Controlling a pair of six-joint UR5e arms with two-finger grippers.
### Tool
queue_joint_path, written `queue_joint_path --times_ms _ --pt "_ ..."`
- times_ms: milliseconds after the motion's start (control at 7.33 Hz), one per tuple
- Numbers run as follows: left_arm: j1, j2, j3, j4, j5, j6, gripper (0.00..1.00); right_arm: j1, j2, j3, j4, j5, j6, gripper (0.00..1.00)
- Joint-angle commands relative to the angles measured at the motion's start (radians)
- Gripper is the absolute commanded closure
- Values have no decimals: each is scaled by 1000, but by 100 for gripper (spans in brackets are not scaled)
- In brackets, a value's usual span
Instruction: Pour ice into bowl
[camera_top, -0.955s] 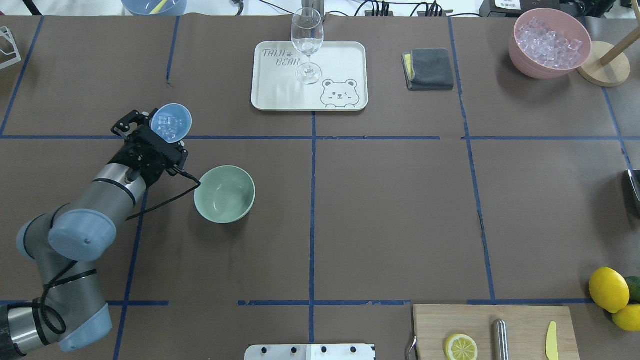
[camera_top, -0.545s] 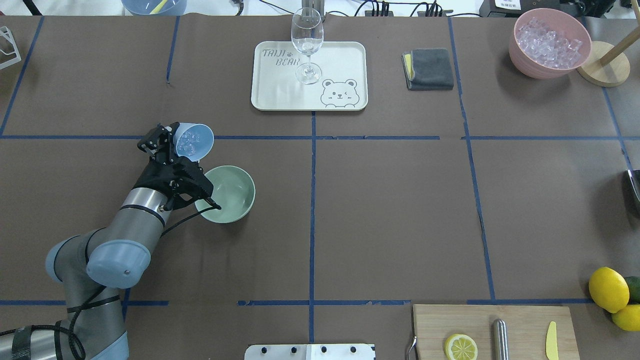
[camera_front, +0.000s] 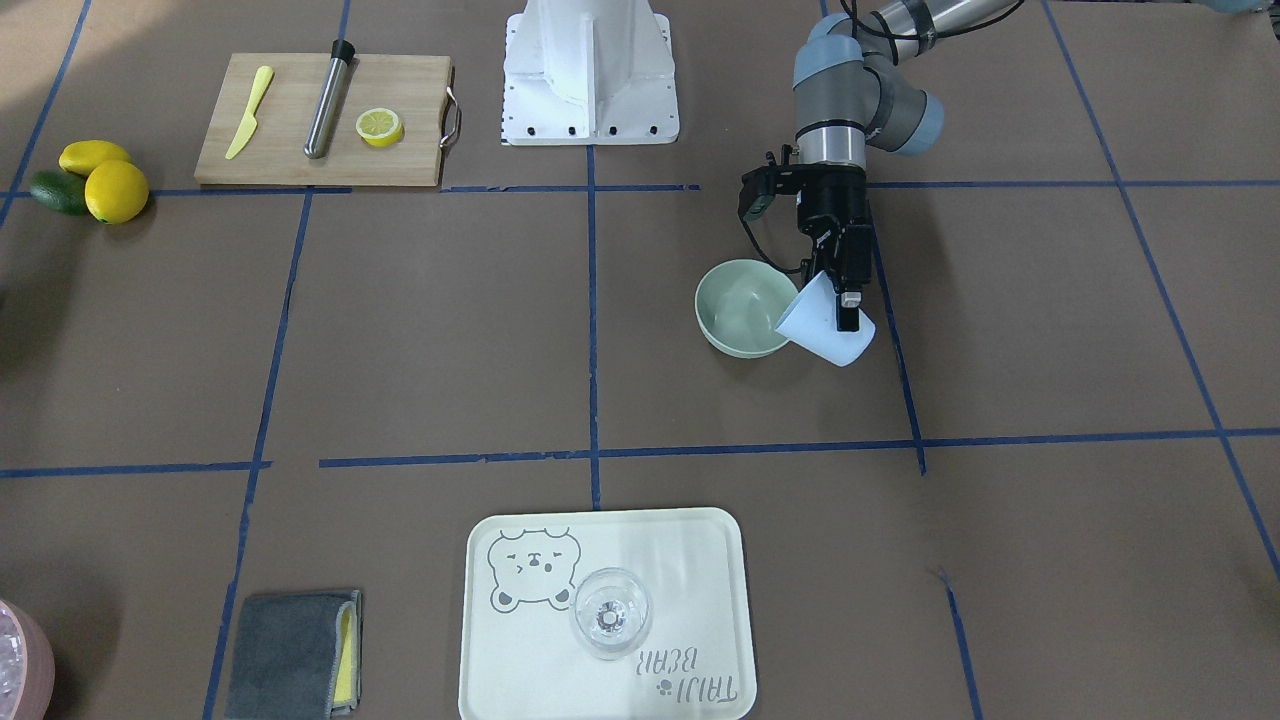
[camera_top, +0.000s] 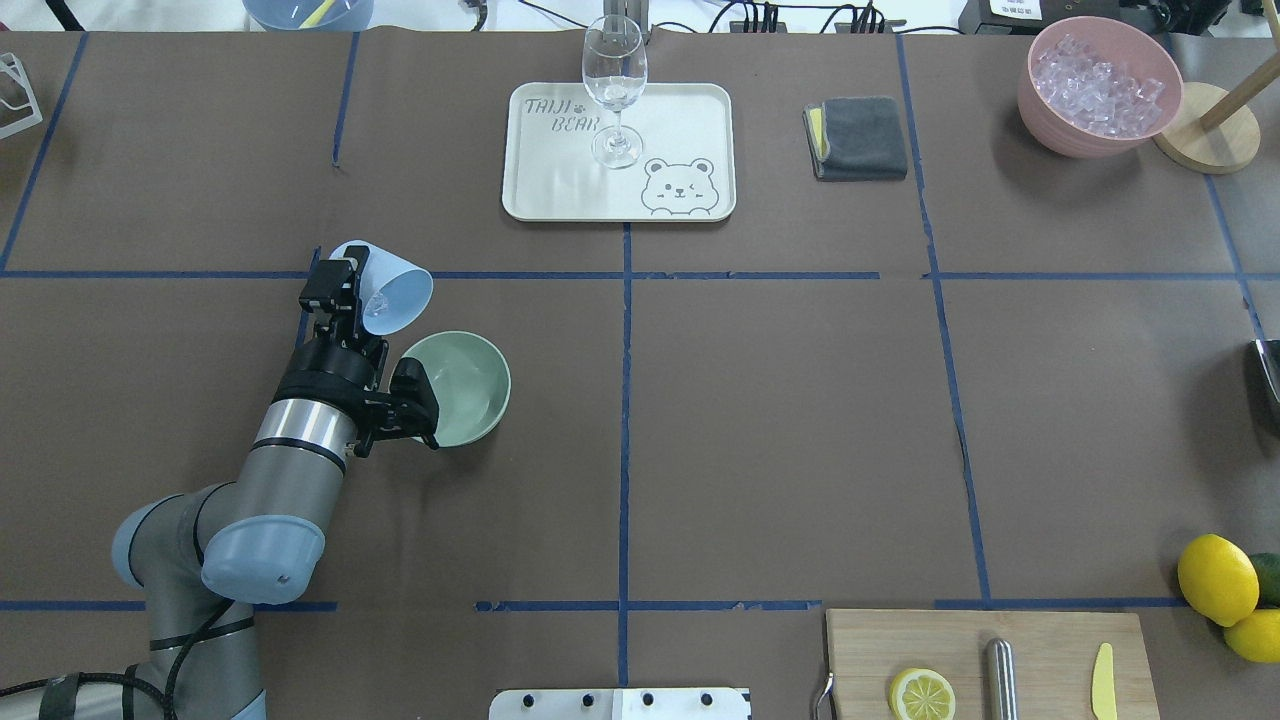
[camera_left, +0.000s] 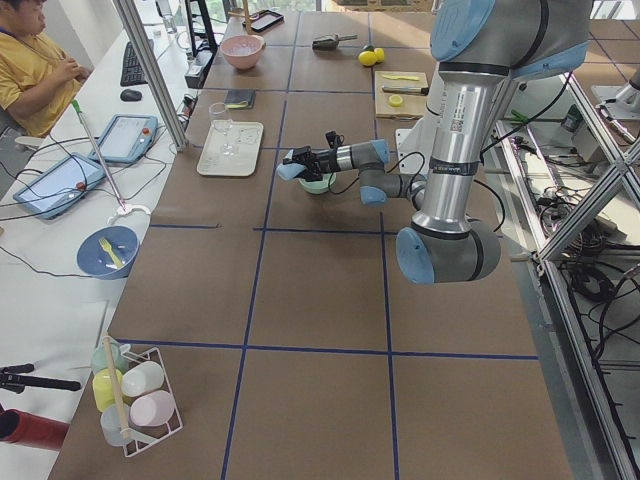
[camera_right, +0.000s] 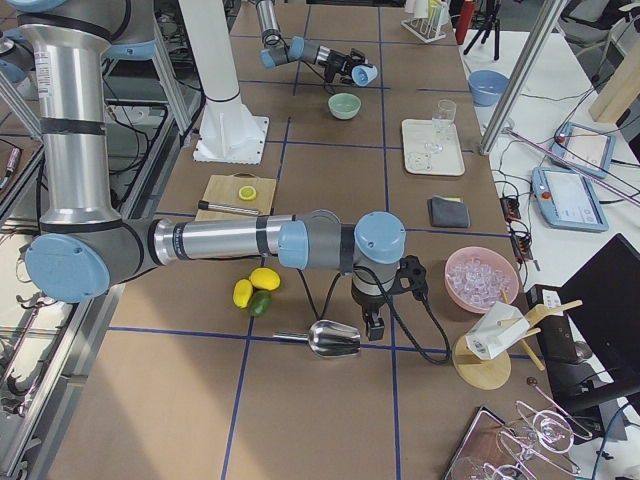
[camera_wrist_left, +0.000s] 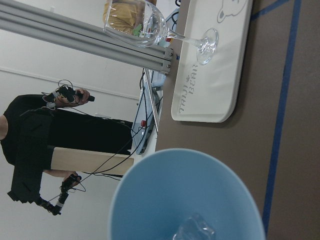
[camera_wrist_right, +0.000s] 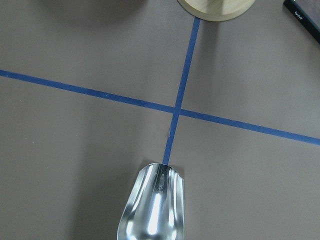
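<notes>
- Nearest the robot, well off to the right of the bowl (camera_top: 482, 402): one wooden cutting board (camera_top: 1050, 640) carrying one lemon half (camera_top: 921, 693), one metal rod (camera_top: 998, 678) and one yellow knife (camera_top: 1102, 680). Past its corner, two whole lemons (camera_top: 1217, 578) and one green fruit (camera_top: 1268, 576).
- Seen only from the right side and the right wrist: right pincer (camera_right: 373, 333) well above one metal scoop (camera_wrist_right: 152, 210) lying on the worktop (camera_top: 780, 420), far right of the bowl. Cannot tell whether fingers spread or closed.
- One bowl: pale sage green, round, deep, smooth and plain, upright on the brown worktop.
- Left pincer (camera_top: 348, 292) clamped tight on one light blue cup (camera_top: 398, 288), just past the bowl's far-left rim. Cup tipped well over, mouth turned toward the bowl. From the front-facing camera, lip overlapping the bowl's rim; touching or just above, cannot tell.
- Ice (camera_wrist_left: 194, 231) inside the cup. Plain only from the left wrist: one small clear, glassy cube low in the cup. From overhead, no more than a pale glint; full count not readable.
- Beyond the bowl: one cream tray (camera_top: 680, 120) with a bear drawing, one wine glass (camera_top: 614, 75) upright on it.
- Farther right of the bowl: one folded grey cloth (camera_top: 860, 138), then one pink tub (camera_top: 1060, 140) heaped with clear chunks.
</notes>
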Motion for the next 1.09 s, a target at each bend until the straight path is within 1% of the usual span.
queue_joint_path --times_ms 0,409,545,818,955 --pt "13 -1 -1 -1 50 205 100 0 -1 0 1 0 0 0" --pt "14 -3 -1 -2 82 433 100 2 -3 -2 1 0 0 0" --pt "16 0 -1 -1 85 439 100 5 -3 0 -1 0 0 0" --pt "34 0 -4 -1 107 549 100 8 -9 0 1 0 0 0" --pt "46 0 -2 -2 110 559 100 8 -10 0 1 0 0 0"
